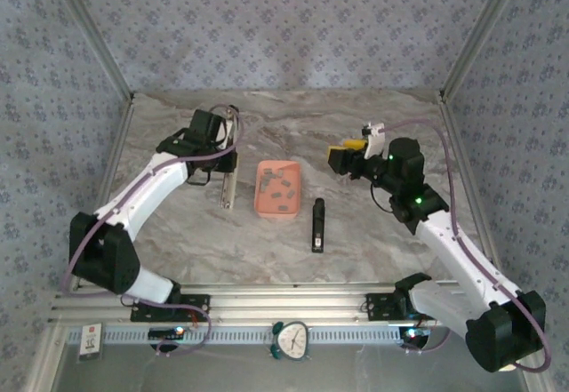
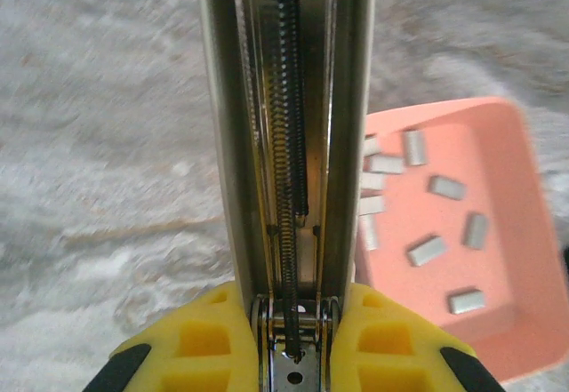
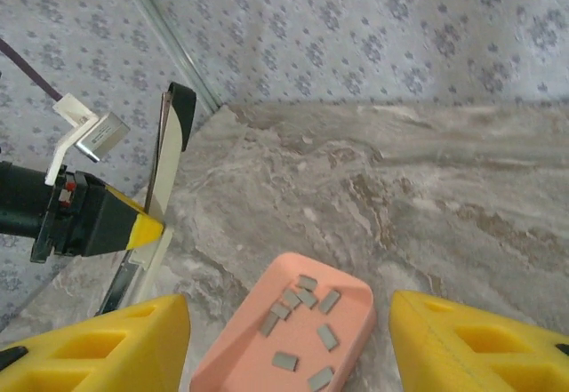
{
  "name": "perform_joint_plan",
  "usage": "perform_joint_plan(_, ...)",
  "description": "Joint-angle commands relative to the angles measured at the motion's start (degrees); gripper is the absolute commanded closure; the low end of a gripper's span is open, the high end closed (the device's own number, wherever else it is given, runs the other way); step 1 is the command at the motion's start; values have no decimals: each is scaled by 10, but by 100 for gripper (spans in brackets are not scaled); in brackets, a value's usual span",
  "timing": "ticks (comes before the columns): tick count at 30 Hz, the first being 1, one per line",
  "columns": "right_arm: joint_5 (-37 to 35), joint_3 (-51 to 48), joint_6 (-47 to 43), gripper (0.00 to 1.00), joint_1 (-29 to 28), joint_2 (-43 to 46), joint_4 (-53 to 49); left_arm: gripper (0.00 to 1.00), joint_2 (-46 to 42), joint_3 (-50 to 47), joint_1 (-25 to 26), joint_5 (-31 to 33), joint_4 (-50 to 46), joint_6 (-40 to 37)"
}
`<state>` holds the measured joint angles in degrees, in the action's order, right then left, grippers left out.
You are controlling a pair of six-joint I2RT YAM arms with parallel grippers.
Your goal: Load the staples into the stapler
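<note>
Staples [image 3: 327, 336] sit loose in the pink tray [image 3: 233, 361]; left hand [image 2: 292, 339] clamped on the opened stapler [image 2: 284, 99], right hand [image 3: 289, 348] over the tabletop [image 3: 444, 188], fingers wide apart.

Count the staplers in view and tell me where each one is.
2. The open stapler is gripped by the left claw, left of the pink tray. The black stapler lies on the table, right of the tray. None seems hidden.

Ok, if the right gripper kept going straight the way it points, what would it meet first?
Hard to say. The salmon-pink tray of staples shows between the open fingers of the right gripper in the wrist view, but depth is unclear, so it might pass over the rim.
</note>
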<state>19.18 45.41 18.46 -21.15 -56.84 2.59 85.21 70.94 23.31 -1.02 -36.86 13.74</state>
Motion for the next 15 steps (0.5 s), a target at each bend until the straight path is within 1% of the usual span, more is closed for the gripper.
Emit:
perform_joint_plan(1, -17, -6, 35, 39, -6, -2, -7, 100, 46, 36, -5, 57, -49, 56)
perform_joint_plan(5, -29, -11, 40, 40, -15, -4, -29, 100, 85, 35, -5, 51, -30, 58)
perform_joint_plan(11, -39, -20, 45, 40, -28, -3, -35, 100, 152, 54, -5, 75, -41, 70)
perform_joint_plan(15, -44, -24, 43, 40, -33, -5, -35, 100, 179, 62, -6, 84, -46, 85)
